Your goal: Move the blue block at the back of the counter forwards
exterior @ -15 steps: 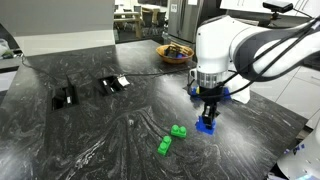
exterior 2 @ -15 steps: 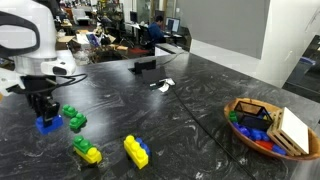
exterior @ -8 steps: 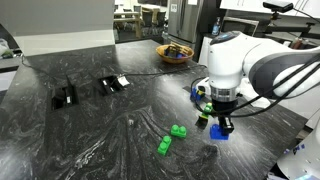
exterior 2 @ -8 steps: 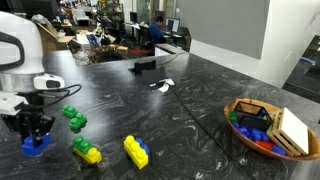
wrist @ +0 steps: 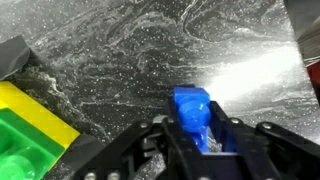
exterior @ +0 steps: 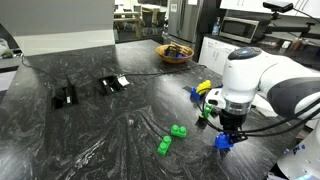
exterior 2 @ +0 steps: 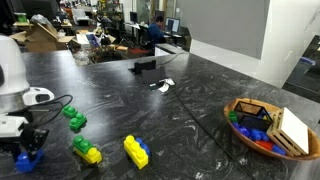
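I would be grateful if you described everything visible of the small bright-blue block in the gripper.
The small narrow bright-blue plastic toy brick looks glossy, wider than tall, with a rounded top. It stands upright, clamped between the dark fingers of the gripper, which hide its sides. It is low over the dark marbled stone counter, near the edge and apart from the nearest green brick. Whether its base touches the surface cannot be told.

Green bricks, a yellow block, a wooden bowl of toys.

Small bright-blue block, upright (sides partly hidden), near the edge of the glossy dark veined counter
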Action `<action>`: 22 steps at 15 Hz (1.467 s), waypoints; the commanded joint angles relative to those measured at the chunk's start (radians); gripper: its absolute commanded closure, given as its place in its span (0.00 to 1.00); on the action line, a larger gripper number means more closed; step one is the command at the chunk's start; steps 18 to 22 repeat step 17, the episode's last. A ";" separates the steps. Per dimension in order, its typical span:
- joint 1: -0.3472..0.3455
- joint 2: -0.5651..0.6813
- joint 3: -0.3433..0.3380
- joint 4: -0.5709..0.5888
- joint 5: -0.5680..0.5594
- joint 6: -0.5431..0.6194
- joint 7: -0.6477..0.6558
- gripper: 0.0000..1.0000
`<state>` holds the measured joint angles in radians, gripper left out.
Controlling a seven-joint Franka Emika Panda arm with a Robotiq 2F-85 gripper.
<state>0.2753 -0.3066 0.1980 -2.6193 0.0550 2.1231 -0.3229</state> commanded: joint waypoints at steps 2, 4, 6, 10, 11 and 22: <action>0.027 -0.061 -0.023 -0.090 0.034 0.102 -0.038 0.41; 0.027 -0.080 -0.030 -0.104 0.040 0.114 -0.030 0.33; 0.019 -0.108 -0.037 -0.110 0.040 0.124 0.000 0.19; 0.022 -0.067 -0.034 -0.081 0.019 0.084 -0.003 0.17; 0.022 -0.065 -0.033 -0.081 0.019 0.084 -0.003 0.12; 0.022 -0.064 -0.033 -0.081 0.019 0.084 -0.003 0.12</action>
